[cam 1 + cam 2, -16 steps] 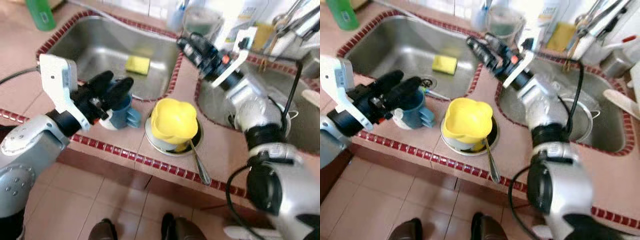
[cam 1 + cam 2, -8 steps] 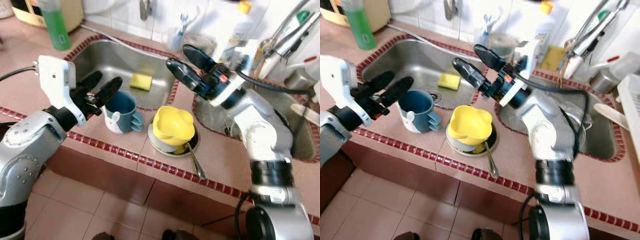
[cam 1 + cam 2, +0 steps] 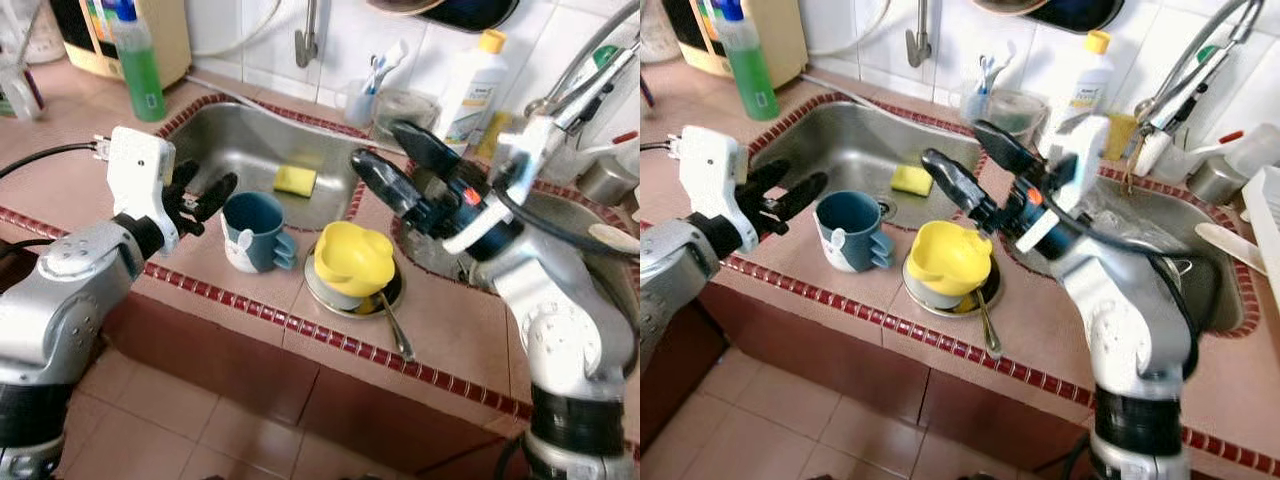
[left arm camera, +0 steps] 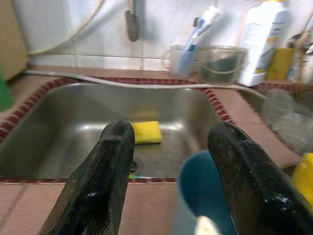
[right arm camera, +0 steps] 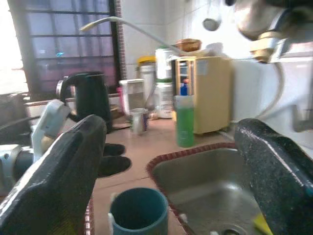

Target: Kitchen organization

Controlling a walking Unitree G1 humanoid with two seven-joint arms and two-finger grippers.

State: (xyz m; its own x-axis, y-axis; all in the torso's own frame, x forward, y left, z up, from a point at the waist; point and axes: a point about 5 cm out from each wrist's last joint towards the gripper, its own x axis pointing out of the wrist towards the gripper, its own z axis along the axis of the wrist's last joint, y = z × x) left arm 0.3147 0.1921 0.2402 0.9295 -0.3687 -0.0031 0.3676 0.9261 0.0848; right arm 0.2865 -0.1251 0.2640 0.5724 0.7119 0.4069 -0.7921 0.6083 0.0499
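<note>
Where pink tiled counter [image 3: 470, 310] meets steel sink [image 3: 240, 150], red trim runs.

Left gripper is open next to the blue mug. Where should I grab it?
Judging by its pose, pinch the near rim wall of the blue mug, coming from the left gripper side. It stands upright, mouth open, with its handle turned towards the yellow bowl.

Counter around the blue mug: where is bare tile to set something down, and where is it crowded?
Free: the front ledge right of the spoon, and the tile left of the left sink. Crowded: in front of the left sink and the gap between the sinks, where blue mug and yellow bowl stand with the open left gripper and right gripper nearby; bottles line the back wall.
</note>
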